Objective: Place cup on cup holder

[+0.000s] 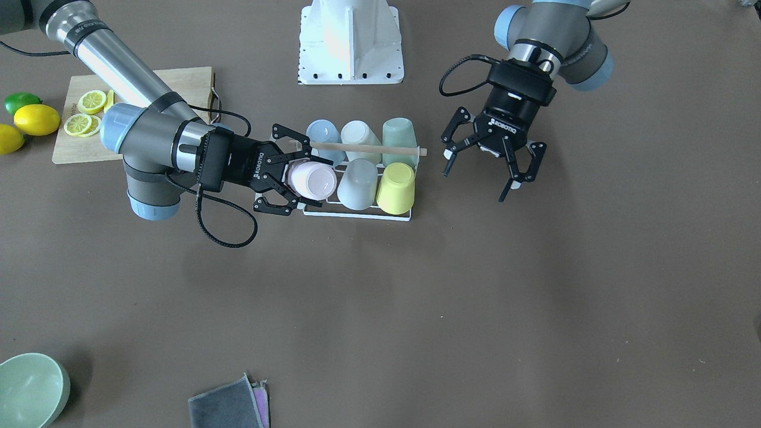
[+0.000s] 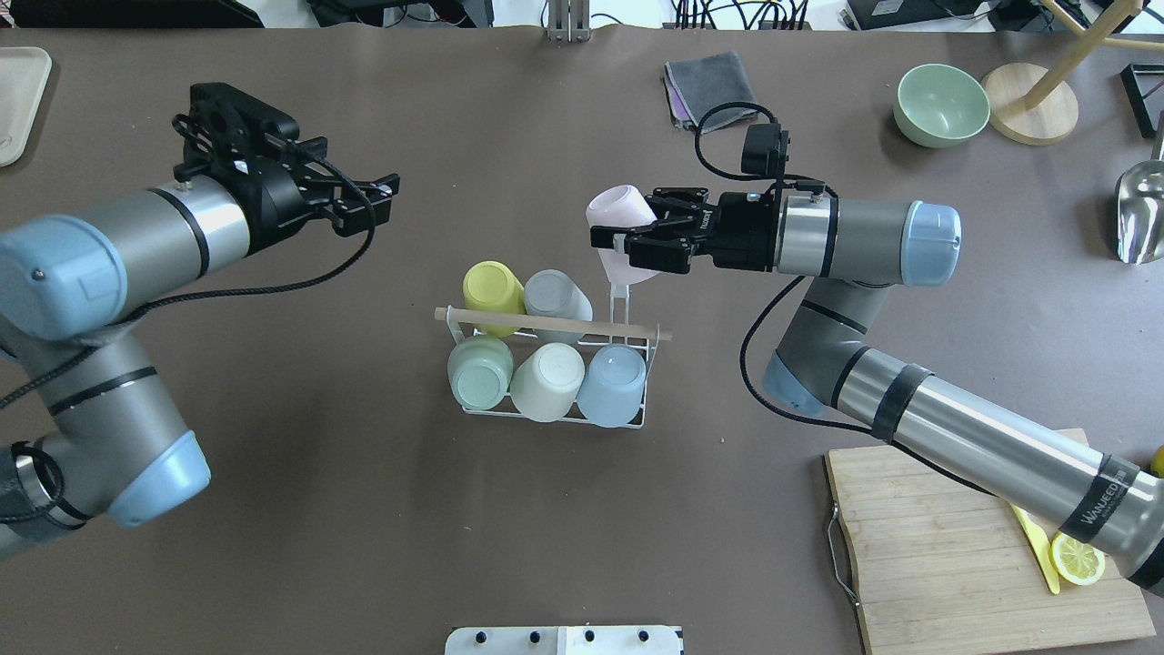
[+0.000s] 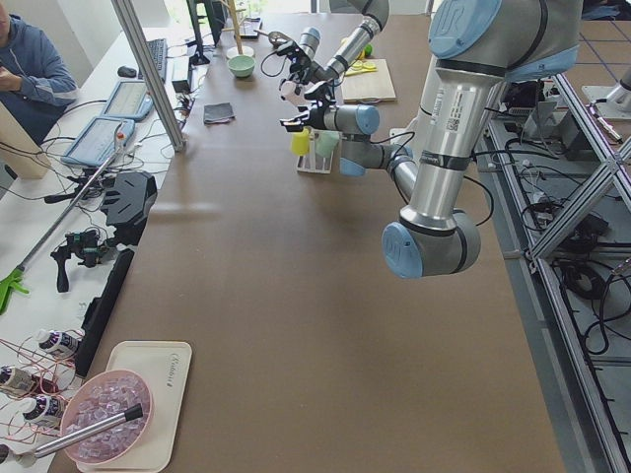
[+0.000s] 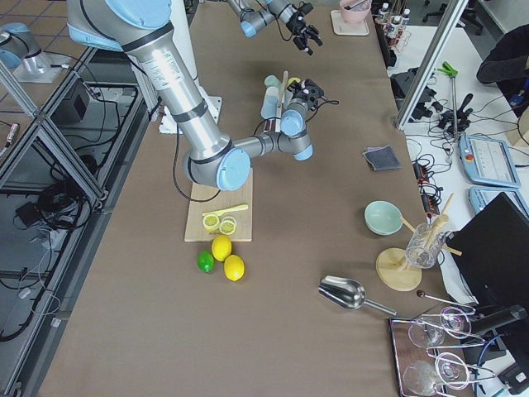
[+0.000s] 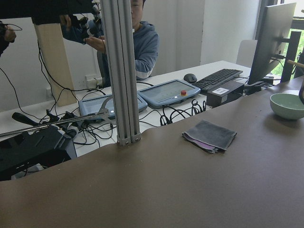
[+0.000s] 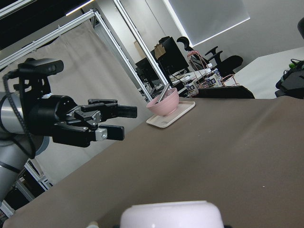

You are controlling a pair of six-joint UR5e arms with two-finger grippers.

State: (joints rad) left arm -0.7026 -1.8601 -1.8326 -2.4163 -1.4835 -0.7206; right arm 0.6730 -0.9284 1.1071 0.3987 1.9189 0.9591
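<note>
Well, the right gripper (image 1: 303, 181) is clamped on a pale pink plastic cup (image 1: 313, 180), mouth down and tilted over the one free prong (image 2: 618, 305) of the white wire rack with a wooden rod handle (image 1: 362, 147). Placing looks under way; next it needs lowering squarely onto that prong, then letting go. The left gripper (image 1: 483, 178) hangs spread wide, well apart.

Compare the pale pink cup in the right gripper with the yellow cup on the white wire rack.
The pale pink cup is clamped in the right gripper, while the yellow cup sits on the white wire rack with no gripper on it. The pale pink cup is at one end of the rack's row and the yellow cup is at the opposite end. They differ in colour. Both are plain tapered cups of similar size.
</note>
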